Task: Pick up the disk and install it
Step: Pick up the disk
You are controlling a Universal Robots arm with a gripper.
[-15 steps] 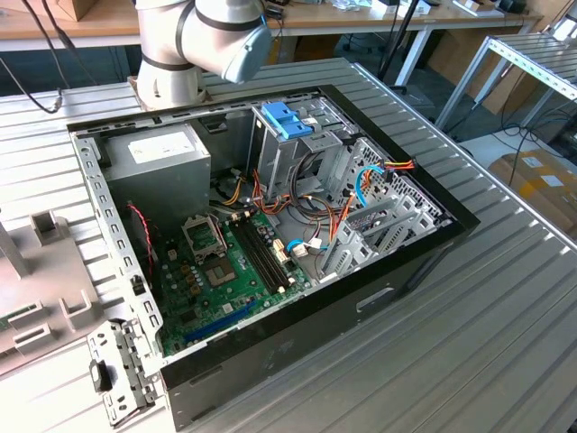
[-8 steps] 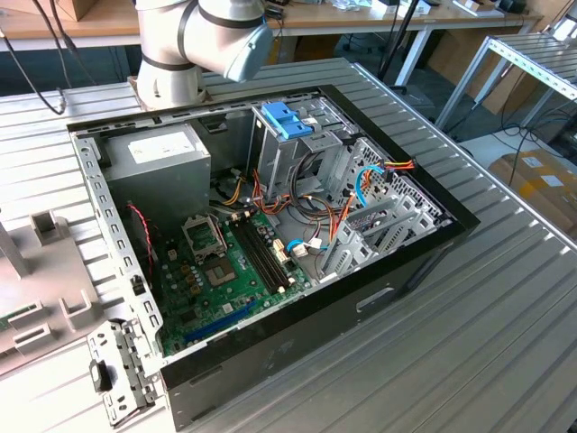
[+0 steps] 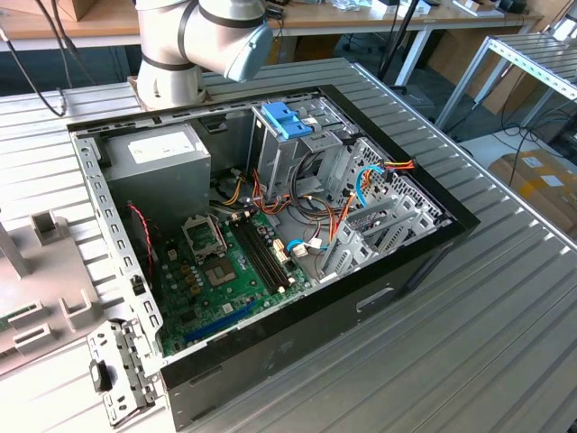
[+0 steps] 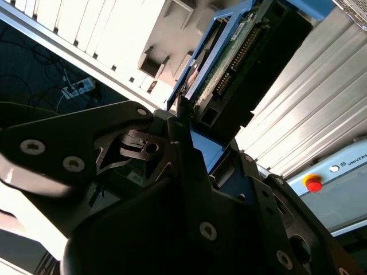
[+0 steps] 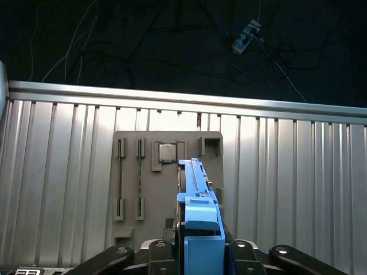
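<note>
Holding: your pincer is clamped on the disk, with its black fingers pressed against the blue carrier rails on either side, as both wrist views show.
Disk position: it stands on edge in the grip, over a grey holder plate. The plate lies on the ribbed tabletop, close to the tabletop's edge rail. You cannot tell from these views whether the disk hangs clear of the plate.
Disk face: in the second wrist view you see its green circuit board, with the connector row along one end.
Holder plate: it carries a small square chip in a pocket, with long slots beside it.
Computer case: the open case sits mid-tabletop in the exterior view. It has a grey power supply at one corner, the motherboard on its floor and a bare blue bracket atop the drive cage.
Weight: judge the disk dense and heavy for its size, and fully stiff.
Fragility: treat it as shock-sensitive; the exposed board and connector pins should take no pressure.
Slip: the bare metal looks smooth and the plastic rails may flex a little, so a firm squeeze seems wise.
Where to hold: take the rails or long side edges near the middle, as you have it now, keeping the connector end free.
</note>
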